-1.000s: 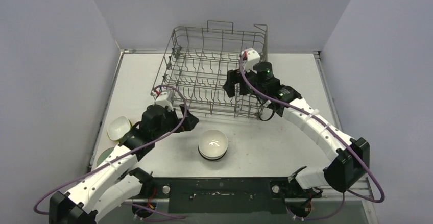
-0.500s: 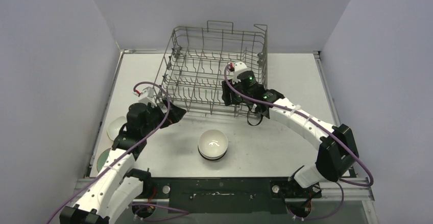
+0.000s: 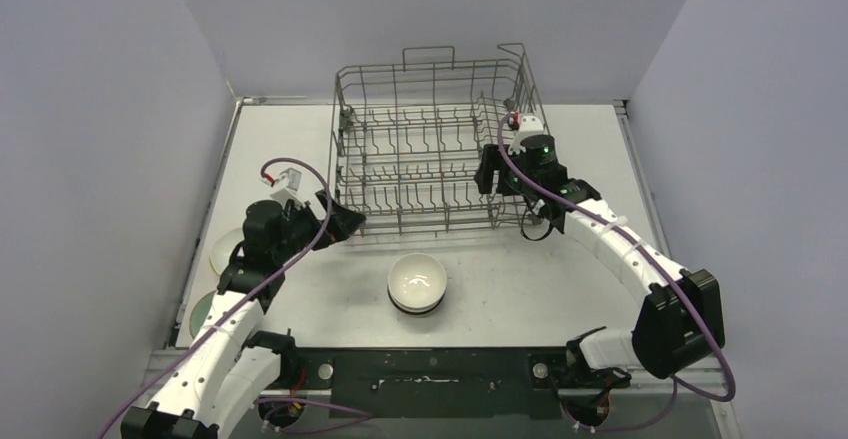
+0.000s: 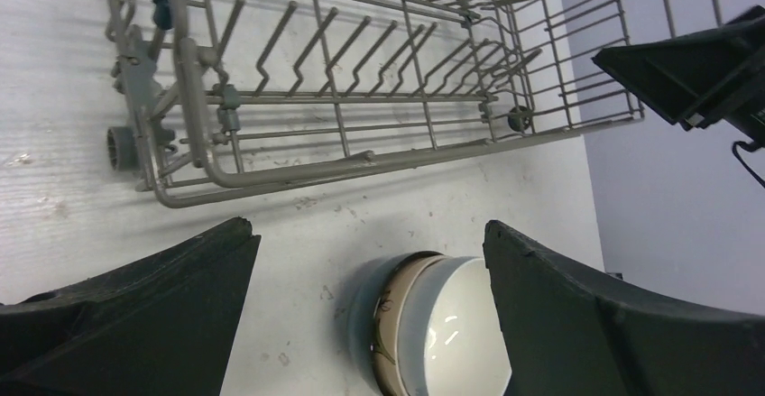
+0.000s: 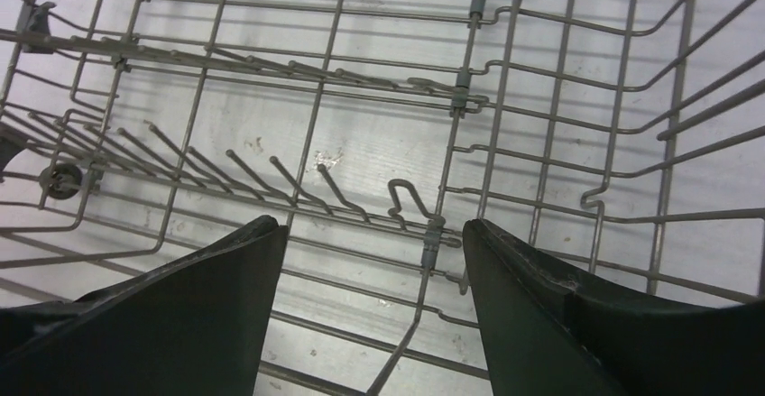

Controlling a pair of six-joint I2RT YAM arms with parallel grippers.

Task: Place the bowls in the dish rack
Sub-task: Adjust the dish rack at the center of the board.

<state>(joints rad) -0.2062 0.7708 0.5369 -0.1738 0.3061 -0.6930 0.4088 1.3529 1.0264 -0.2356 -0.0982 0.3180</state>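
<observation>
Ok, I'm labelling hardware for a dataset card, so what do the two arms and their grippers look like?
The left arm and right arm have white shells with black joint housings, and a purple cable loops along each. Green lights glow near the right wrist. The left gripper and right gripper each have two broad, black, wedge-shaped fingers.

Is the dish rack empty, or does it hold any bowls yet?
Empty: every view shows nothing inside the dish rack; the stacked bowls sit outside it, on the table.
</observation>
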